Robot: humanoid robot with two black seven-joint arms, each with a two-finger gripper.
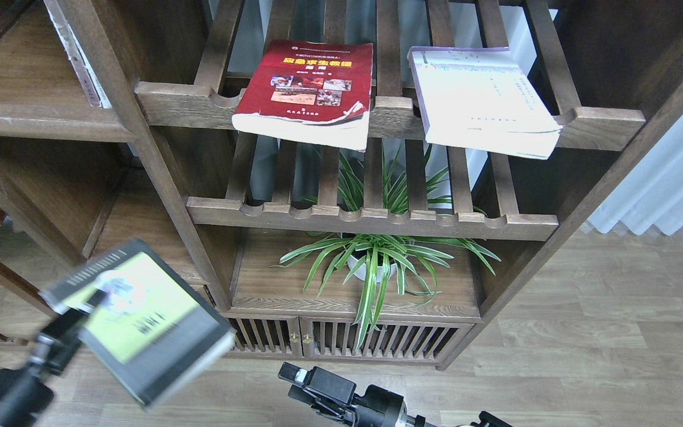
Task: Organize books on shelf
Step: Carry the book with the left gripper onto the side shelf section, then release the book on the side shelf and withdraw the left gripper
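The dark grey book (146,329) with a yellow-green panel is held tilted and motion-blurred at the lower left, in front of the cabinet. My left gripper (77,314) is shut on its left edge. My right gripper (294,379) is low at the bottom centre, apart from that book; it is dark and I cannot make out its fingers. The red book (306,89) and the cream-white book (484,98) lie flat on the top slatted rack, overhanging its front rail. The flat dark-brown shelf (33,121) with a rounded front edge is at the upper left.
A spider plant in a white pot (371,264) stands on the lower board under a second slatted rack (371,222). A small drawer unit (140,231) sits behind the held book. A thin upright book (74,53) leans at the shelf's right end. A white curtain (673,178) hangs at right.
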